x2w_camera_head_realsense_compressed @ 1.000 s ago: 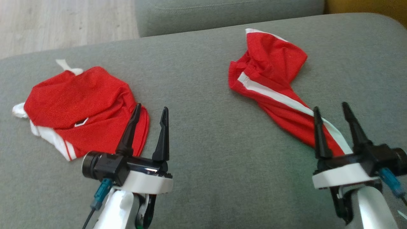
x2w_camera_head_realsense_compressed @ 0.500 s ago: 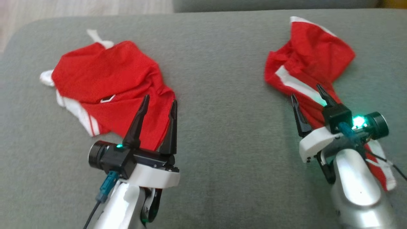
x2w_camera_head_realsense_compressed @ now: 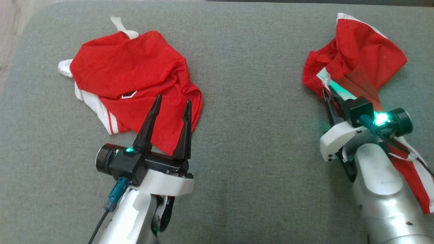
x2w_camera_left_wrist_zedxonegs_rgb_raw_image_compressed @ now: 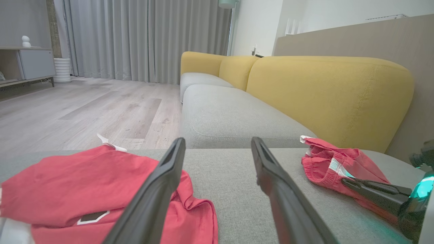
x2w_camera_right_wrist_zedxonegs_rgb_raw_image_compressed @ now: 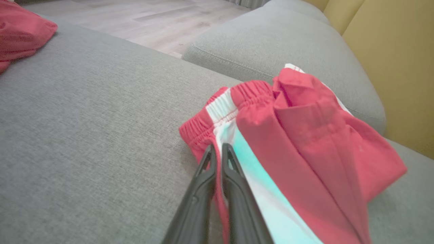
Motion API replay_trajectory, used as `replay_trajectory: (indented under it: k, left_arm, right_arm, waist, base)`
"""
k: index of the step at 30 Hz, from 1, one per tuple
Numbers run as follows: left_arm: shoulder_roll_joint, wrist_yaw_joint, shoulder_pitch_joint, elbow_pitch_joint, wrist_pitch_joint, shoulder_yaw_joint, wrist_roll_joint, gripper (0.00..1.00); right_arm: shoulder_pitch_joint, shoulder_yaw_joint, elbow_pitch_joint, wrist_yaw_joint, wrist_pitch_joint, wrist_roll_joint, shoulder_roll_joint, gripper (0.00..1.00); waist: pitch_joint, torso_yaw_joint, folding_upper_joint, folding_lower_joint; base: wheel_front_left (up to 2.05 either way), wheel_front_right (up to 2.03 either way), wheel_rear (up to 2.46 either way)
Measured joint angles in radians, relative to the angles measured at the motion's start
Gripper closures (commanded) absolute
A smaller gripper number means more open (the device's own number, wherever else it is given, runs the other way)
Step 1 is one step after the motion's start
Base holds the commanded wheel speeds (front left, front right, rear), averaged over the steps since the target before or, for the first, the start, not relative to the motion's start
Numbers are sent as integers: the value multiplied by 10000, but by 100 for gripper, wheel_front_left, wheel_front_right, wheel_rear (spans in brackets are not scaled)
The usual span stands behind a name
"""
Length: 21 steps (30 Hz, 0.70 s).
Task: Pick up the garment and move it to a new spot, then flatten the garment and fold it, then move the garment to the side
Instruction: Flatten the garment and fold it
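Crumpled red shorts [x2w_camera_head_realsense_compressed: 366, 57] with a white side stripe lie at the right of the grey cushion. My right gripper [x2w_camera_head_realsense_compressed: 328, 92] is shut on their edge just below the elastic waistband; the right wrist view shows the shorts [x2w_camera_right_wrist_zedxonegs_rgb_raw_image_compressed: 305, 118] and a thin fold of red cloth pinched in the gripper [x2w_camera_right_wrist_zedxonegs_rgb_raw_image_compressed: 219, 146]. A crumpled red shirt [x2w_camera_head_realsense_compressed: 129, 71] with white trim lies at the left. My left gripper [x2w_camera_head_realsense_compressed: 174, 100] stands open above the shirt's near right edge, nothing between its fingers. The left wrist view shows this gripper [x2w_camera_left_wrist_zedxonegs_rgb_raw_image_compressed: 217, 142], the shirt [x2w_camera_left_wrist_zedxonegs_rgb_raw_image_compressed: 84, 183] and the shorts [x2w_camera_left_wrist_zedxonegs_rgb_raw_image_compressed: 339, 162].
Both garments rest on a wide grey sofa cushion [x2w_camera_head_realsense_compressed: 254, 101] with bare room between them. Beyond its far edge are a second grey cushion [x2w_camera_left_wrist_zedxonegs_rgb_raw_image_compressed: 230, 115], a yellow backrest [x2w_camera_left_wrist_zedxonegs_rgb_raw_image_compressed: 322, 91] at the right, and wooden floor [x2w_camera_left_wrist_zedxonegs_rgb_raw_image_compressed: 84, 108] at the left.
The head camera has tilted down and shifted. My right gripper reached forward along the shorts and went from open to shut on their edge. The left gripper stays open over the shirt.
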Motion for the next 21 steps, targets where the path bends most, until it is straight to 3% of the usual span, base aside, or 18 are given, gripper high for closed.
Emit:
replay_trajectory:
  k: [5, 12, 21]
  left_arm:
    - [0, 8, 14, 69, 0, 61, 6, 0]
    - [-2, -4, 99, 123, 0, 86, 19, 0]
    - [-2, -4, 217, 171, 0, 111, 31, 0]
  right_arm:
    - [-125, 909, 102, 0, -362, 792, 63, 100]
    - [32, 3739, -587, 0, -435, 2564, 86, 100]
    - [450, 6011, -742, 0, -435, 3513, 88, 100]
  waist:
    - [-177, -142, 0, -1]
    - [-574, -403, 0, -2]
    - [-842, -562, 0, -2]
  base:
    - [0, 0, 0]
    - [0, 0, 0]
    - [0, 0, 0]
